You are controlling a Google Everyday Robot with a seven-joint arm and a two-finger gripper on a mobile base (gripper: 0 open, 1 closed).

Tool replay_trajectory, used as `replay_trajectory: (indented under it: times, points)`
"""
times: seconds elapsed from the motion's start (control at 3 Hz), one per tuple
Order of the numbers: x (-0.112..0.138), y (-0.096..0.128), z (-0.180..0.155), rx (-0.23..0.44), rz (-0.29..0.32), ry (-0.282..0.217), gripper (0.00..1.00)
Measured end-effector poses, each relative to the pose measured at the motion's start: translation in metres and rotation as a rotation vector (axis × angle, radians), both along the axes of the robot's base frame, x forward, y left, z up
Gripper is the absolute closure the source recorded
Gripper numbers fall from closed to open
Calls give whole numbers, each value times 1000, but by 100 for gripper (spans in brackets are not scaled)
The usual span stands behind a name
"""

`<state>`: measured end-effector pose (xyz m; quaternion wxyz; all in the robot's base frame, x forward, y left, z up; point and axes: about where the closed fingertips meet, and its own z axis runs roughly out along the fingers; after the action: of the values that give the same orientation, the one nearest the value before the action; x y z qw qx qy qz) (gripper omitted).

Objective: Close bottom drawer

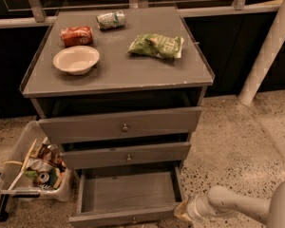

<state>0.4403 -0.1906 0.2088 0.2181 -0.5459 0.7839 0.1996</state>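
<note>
Gripper sits low at the right foot of the grey cabinet, just beside the front right corner of the bottom drawer; how its grip stands I cannot tell. That drawer is pulled well out from the cabinet, its plank floor bare. On the cabinet top lie a bowl, two cans and a green bag.

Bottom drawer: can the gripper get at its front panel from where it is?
Probably yes. The gripper sits low beside the right front corner of the open bottom drawer, with nothing visible between them.
</note>
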Motion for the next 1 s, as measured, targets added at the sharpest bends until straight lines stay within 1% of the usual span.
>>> replay_trajectory:
  times: [0.33,0.67,1.0]
  points:
    - [-13,20,-4,28,50,24,100]
    - [-31,52,-8,91,131,33,100]
    - [-40,79,-6,160,197,18,100]
